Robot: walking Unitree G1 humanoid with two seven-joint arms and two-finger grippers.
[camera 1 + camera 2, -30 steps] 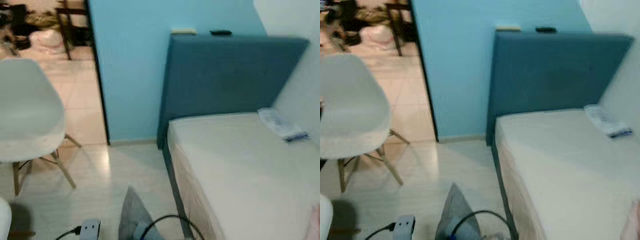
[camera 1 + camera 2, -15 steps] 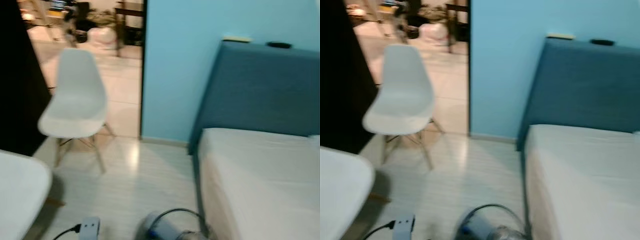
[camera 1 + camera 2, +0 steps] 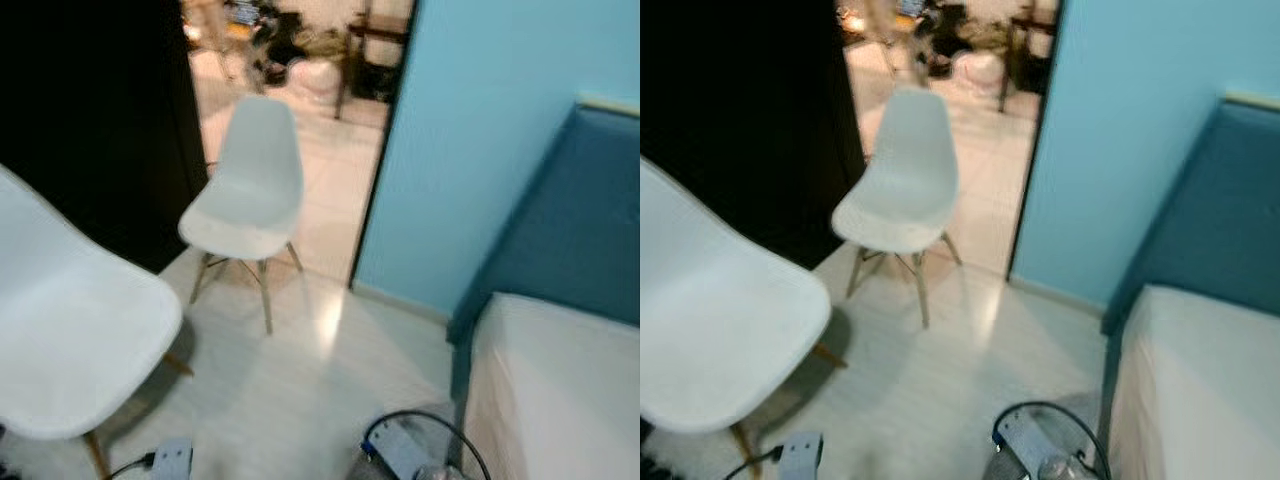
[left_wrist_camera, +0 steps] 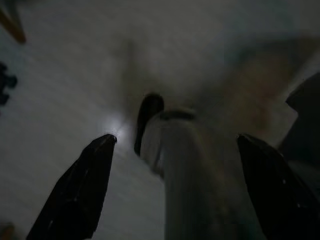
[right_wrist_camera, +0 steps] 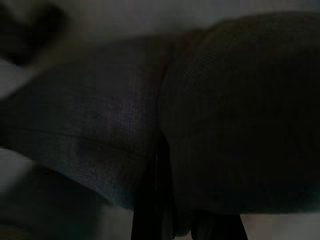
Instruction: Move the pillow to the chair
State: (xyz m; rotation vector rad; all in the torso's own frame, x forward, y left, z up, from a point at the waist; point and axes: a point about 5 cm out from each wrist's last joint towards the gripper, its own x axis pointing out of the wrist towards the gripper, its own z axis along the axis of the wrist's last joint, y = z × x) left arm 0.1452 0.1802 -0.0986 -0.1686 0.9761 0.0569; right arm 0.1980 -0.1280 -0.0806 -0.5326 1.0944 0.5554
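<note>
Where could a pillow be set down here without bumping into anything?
Both white chairs have bare seats: the near chair on the robot's left and the far chair by the doorway. The pale floor between them and the bed is open. Low down, the robot's right gripper holds the grey pillow above the floor beside the bed.

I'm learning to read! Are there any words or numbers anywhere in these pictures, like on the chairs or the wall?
No text can be read anywhere.
Near white chair: plain, no label.
Far white chair: plain, no label.
Blue wall: bare, no sign.
Things in the far room: too blurred and small to tell any writing.
Grey fabric in the right wrist view: dark, no print visible.
</note>
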